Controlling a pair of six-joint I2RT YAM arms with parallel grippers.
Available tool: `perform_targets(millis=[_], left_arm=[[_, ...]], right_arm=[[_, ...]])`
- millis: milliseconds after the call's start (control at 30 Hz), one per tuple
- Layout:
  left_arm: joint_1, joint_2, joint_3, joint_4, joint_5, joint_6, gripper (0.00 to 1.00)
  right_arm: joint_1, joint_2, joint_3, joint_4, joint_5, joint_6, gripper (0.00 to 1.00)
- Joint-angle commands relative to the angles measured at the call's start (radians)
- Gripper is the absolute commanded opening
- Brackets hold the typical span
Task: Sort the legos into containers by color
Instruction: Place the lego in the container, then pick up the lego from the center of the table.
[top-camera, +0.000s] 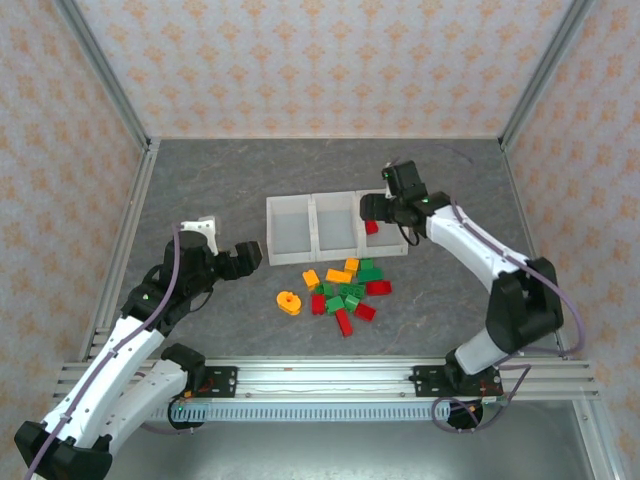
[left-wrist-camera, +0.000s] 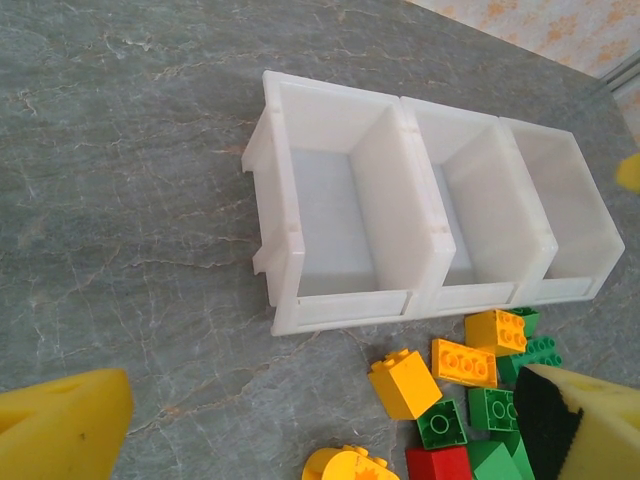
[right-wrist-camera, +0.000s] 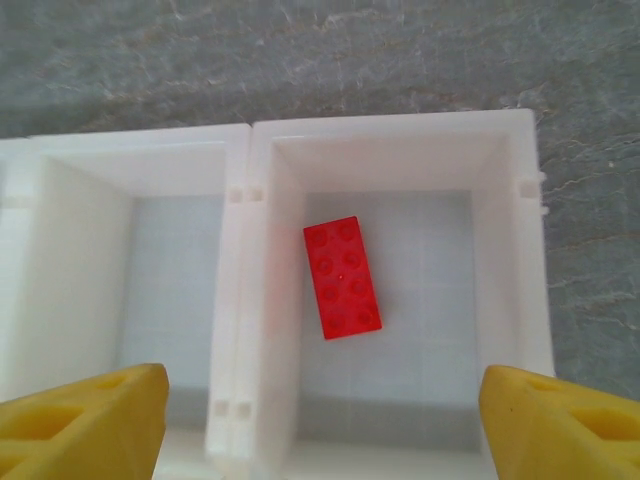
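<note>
ROBOT SORTS BRICKS BY COLOUR: The right claw (top-camera: 378, 208) hangs spread wide over the right-hand bin (right-wrist-camera: 520, 260) of 3 joined white containers (top-camera: 290, 198), its yellow fingertips (right-wrist-camera: 85, 420) apart and holding nothing. Directly beneath, 1 red brick (right-wrist-camera: 343, 278) lies flat, studs up, on that bin's floor, slightly askew to the walls. The pose reads as a drop point: above the rim and centred, so a released piece lands inside. The other legos (top-camera: 345, 290), red, green and orange-yellow, lie in a loose cluster on the grey tabletop (top-camera: 200, 180) just in front of the containers, with a round orange piece (top-camera: 289, 301) at the cluster's left edge. The left claw (top-camera: 250, 255) is likewise open and empty, held high off to the left of the cluster and angled toward it, apparently placed to take a brick from its own side. On this showing the sorting is at an early stage, with 1 colour given to 1 bin.
</note>
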Motion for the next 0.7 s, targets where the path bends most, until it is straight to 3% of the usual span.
perform_targets(millis=[0, 367, 467, 667], left_arm=[[-0.005, -0.007, -0.019, 0.031, 0.019, 0.021, 0.99], [-0.004, -0.002, -0.021, 0.037, 0.035, 0.03, 0.99], [-0.004, -0.004, -0.024, 0.047, 0.062, 0.037, 0.99], [-0.003, -0.022, -0.029, 0.058, 0.091, 0.043, 0.99]], right_arm=[[-0.005, -0.107, -0.039, -0.095, -0.058, 0.038, 0.81], [0.053, -0.252, -0.271, -0.218, -0.128, 0.23, 0.93], [0.069, -0.248, -0.334, -0.211, -0.183, 0.235, 1.0], [0.125, -0.193, -0.382, -0.203, -0.168, 0.243, 1.0]])
